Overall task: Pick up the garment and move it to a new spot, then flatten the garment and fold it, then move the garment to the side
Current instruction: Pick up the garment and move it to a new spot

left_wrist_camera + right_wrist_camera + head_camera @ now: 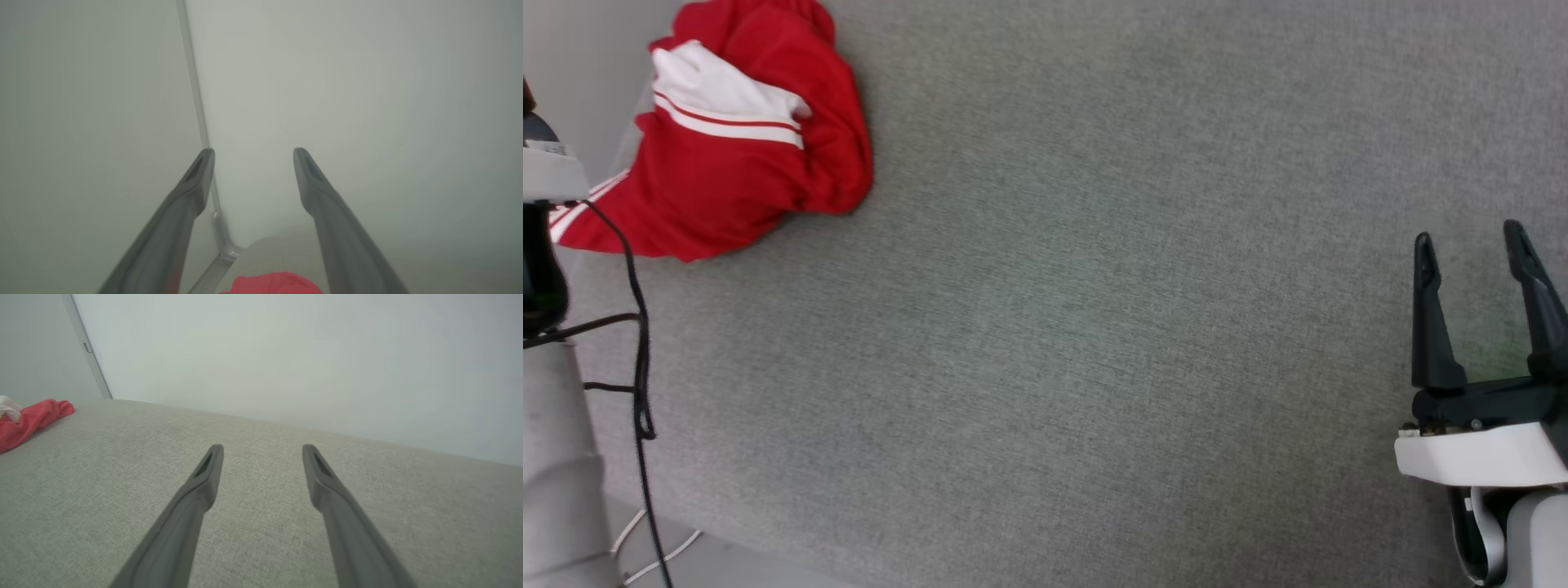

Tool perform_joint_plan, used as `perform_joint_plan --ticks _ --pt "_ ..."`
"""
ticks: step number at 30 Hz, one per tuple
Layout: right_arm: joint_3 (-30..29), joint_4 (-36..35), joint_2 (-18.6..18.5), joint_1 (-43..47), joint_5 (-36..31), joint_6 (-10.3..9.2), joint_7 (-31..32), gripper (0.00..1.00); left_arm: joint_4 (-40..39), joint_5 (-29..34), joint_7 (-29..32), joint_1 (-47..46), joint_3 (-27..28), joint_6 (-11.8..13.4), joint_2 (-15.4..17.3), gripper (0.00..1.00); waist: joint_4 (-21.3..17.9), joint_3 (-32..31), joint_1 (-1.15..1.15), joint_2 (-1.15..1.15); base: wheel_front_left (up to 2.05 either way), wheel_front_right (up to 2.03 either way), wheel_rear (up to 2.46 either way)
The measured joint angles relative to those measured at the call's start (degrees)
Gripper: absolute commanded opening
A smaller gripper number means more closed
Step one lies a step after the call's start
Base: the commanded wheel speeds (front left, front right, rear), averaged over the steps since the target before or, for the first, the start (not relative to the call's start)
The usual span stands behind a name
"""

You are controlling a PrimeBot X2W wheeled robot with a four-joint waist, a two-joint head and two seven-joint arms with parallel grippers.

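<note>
Red garment (727,171) lies crumpled at the far left of the grey worktop (1094,327). Left hand (253,157) hangs over it, fingers spread. Right hand (1470,237) is open too, well apart at the near right. Likely best: lower the left hand and pinch a thick fold.

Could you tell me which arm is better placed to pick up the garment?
Probably left: the left gripper, open, hangs close by the garment, while the right gripper is far from it.
</note>
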Motion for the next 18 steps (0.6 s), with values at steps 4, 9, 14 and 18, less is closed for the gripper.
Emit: perform_joint_plan --ticks 4,9,14,18 --pt "-0.36 -1.52 0.0 -0.5 -0.43 0.0 0.0 1.0 6.3 -3.52 3.14 -1.8 -5.37 0.0 6.86 1.0 -1.17 2.13 0.0 0.0 0.0 0.0 0.0" --pt "-0.76 -3.5 0.0 -1.19 -1.24 0.0 0.0 1.0 11.07 -13.11 13.18 -5.14 -13.8 -0.01 13.38 1.0 -2.16 4.77 0.0 0.0 0.0 0.0 0.0" --pt "-0.83 -4.78 0.0 -2.3 -2.03 0.0 0.0 1.0 13.65 -23.16 26.94 -7.56 -22.24 -0.01 18.05 1.0 -2.7 7.3 0.0 0.0 0.0 0.0 0.0" --pt "-0.26 -5.3 0.01 -2.9 -2.55 0.0 0.0 1.0 14.9 -30.83 36.01 -10.18 -26.51 -0.01 20.15 1.0 -3.15 9.07 0.0 0.0 0.0 0.0 0.0"
